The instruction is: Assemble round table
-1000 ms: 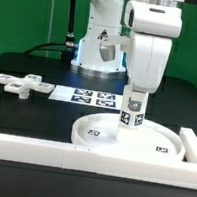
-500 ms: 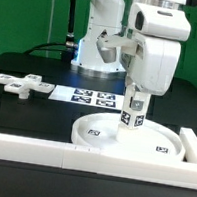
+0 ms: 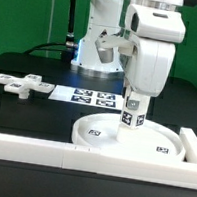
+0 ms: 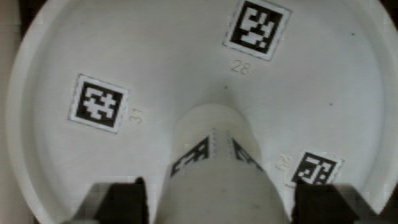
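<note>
The large rimmed round disc (image 3: 132,137) lies flat on the table against the front rail, tags on its face; it fills the wrist view (image 4: 160,60). The short cylindrical post (image 3: 130,116) stands upright on the disc's middle, a tag on its side. My gripper (image 3: 134,99) comes straight down over the post and is closing around its upper part. In the wrist view the post (image 4: 228,175) runs between my two dark fingers (image 4: 118,202), which do not yet press on its sides. The cross-shaped foot piece (image 3: 19,82) lies on the table at the exterior view's left.
The marker board (image 3: 87,95) lies flat behind the disc. White border rails run along the front (image 3: 39,149) and at the exterior view's right (image 3: 193,147). The arm's base (image 3: 98,46) stands at the back.
The wrist has turned a little about the post's axis over the last second. The post and disc stay in place.
</note>
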